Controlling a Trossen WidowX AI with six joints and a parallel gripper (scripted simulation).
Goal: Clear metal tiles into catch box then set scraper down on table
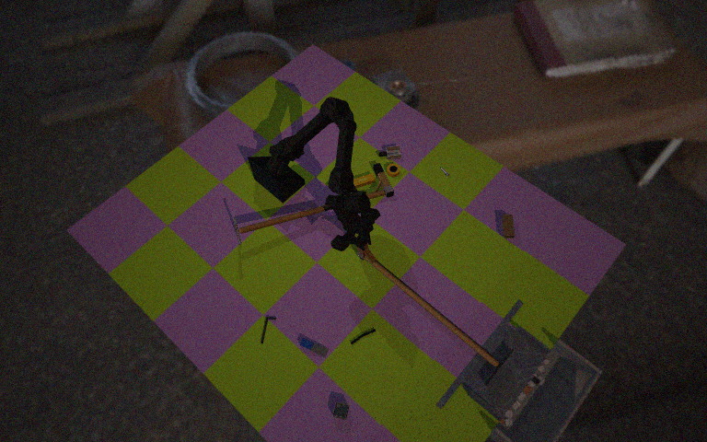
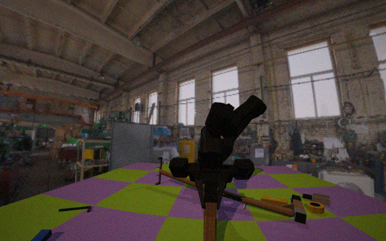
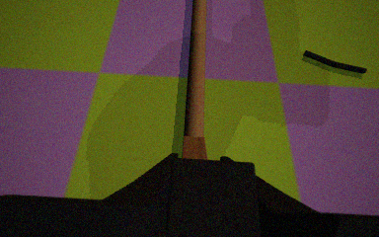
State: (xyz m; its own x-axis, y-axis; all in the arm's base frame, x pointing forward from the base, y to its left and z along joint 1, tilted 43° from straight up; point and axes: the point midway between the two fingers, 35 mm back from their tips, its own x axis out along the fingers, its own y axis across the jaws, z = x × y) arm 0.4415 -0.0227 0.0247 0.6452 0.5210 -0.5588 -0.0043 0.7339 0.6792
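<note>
Surface (image 1: 156, 271) is the purple/green checker; arm stands near its middle, reaching toward the near-right corner. Steel bench plate (image 1: 513, 346) sits at that corner, with the catch box (image 1: 573, 385) at its far end.

I've got the claw (image 1: 358, 249) clamped on the handle end of the long scraper (image 1: 427, 307). Handle runs diagonally out to the plate; head looks to sit mid-plate, small blade (image 1: 513, 310) covering only part of its width. Wrist view shows the handle (image 3: 195, 89) dead centre, straight ahead, so the grip looks square.

Metal tiles (image 1: 527, 389) appear lined up along the box-side edge of the plate; too small and dim to say whether any are over the lip yet. My read: this push is over and I'm drawing the scraper back from the tiles.

For any further push:
- drive straight along the handle axis, no yaw, or the blade will skew and leak tiles round one end
- keep the blade low on the plate, light downforce only; long lever, the grip could slip
- slow near the box lip

A second, shorter scraper (image 1: 281, 218) lies behind the arm; ignoring it. A thin black strip (image 3: 335, 62) lies right of the handle, clear of it.
</note>
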